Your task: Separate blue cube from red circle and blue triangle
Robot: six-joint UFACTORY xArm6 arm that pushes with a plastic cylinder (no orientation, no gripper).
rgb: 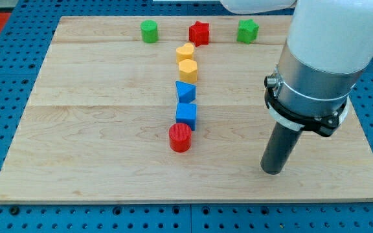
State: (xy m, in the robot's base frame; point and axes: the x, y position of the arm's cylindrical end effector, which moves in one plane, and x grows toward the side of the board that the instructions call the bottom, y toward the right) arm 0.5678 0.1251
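The blue cube sits near the board's middle, touching the red circle just below-left of it and the blue triangle just above it. The three form a short column. My tip rests on the board well to the right of them, level with a spot just below the red circle, touching no block.
Above the blue triangle lie a yellow hexagon-like block and a yellow heart. Along the top edge stand a green cylinder, a red star and a green block. The wooden board lies on a blue pegboard.
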